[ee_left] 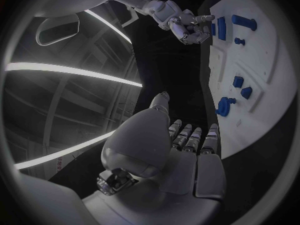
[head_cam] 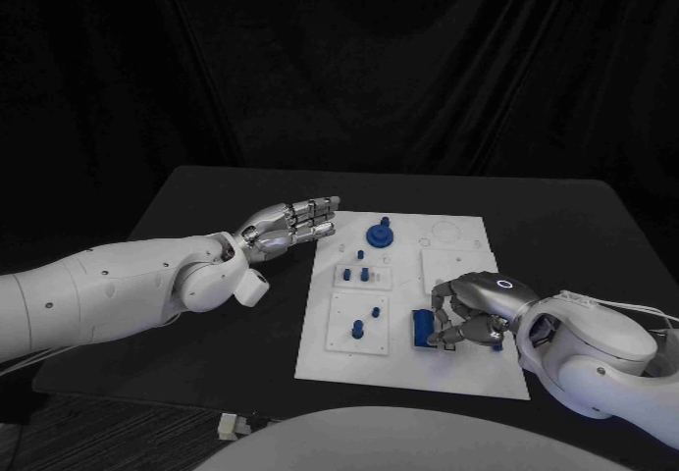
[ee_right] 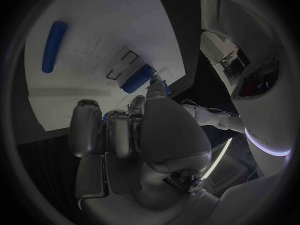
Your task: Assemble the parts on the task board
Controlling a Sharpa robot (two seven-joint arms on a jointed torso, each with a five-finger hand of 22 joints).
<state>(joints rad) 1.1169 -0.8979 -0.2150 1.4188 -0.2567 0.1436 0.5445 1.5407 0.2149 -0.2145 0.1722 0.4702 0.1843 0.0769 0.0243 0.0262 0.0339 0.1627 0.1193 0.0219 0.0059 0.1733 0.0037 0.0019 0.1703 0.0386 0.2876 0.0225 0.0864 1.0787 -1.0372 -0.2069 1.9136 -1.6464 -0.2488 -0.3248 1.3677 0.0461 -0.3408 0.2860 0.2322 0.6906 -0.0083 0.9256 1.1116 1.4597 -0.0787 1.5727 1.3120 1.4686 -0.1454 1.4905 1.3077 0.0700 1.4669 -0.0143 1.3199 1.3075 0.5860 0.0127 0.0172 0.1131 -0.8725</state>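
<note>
My right hand (head_cam: 471, 312) curls over a blue part (head_cam: 423, 327) at the board's (head_cam: 410, 373) near edge; whether it grips, I cannot tell. My left hand (head_cam: 287, 227) hovers empty, fingers spread, farther off.

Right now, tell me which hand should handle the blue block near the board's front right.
Right. The right hand is already curled over the blue block on the task board; the left hand hovers open beyond the board's far left edge.
</note>
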